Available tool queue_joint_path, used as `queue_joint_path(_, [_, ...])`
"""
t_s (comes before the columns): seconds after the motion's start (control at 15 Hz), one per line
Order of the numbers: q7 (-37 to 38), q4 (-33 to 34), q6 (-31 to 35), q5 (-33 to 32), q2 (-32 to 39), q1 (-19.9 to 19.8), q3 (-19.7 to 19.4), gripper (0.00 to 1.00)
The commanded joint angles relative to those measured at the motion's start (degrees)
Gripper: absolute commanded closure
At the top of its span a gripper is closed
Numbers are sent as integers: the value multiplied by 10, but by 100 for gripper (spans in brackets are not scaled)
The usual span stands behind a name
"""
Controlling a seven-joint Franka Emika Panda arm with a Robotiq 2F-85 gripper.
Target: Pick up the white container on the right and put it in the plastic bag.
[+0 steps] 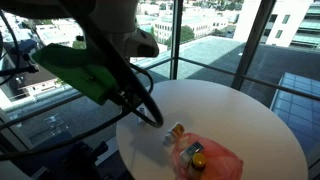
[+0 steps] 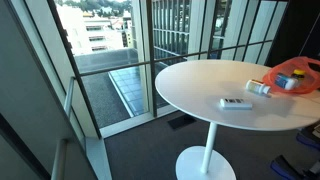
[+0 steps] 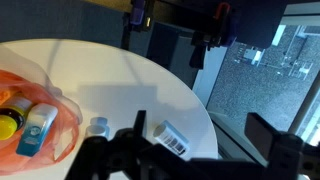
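Observation:
The white container lies on its side on the round white table, its barcode label facing up. It also shows in both exterior views. The orange plastic bag lies open to its left and holds a yellow-capped item and a white tube. The bag shows in both exterior views. My gripper is open and empty. It hovers above the table with the container below it, close to the left finger.
A small white bottle with a grey cap lies on its side between the bag and the container, also in an exterior view. The table edge is just right of the container. Glass walls and a railing surround the table.

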Motion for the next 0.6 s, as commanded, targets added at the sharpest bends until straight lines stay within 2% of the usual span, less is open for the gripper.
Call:
queue_joint_path(0.0, [-7,1,-1,8,4,-13,11,0])
queue_joint_path(0.53, [7,35,76,9,68,-1,38,0])
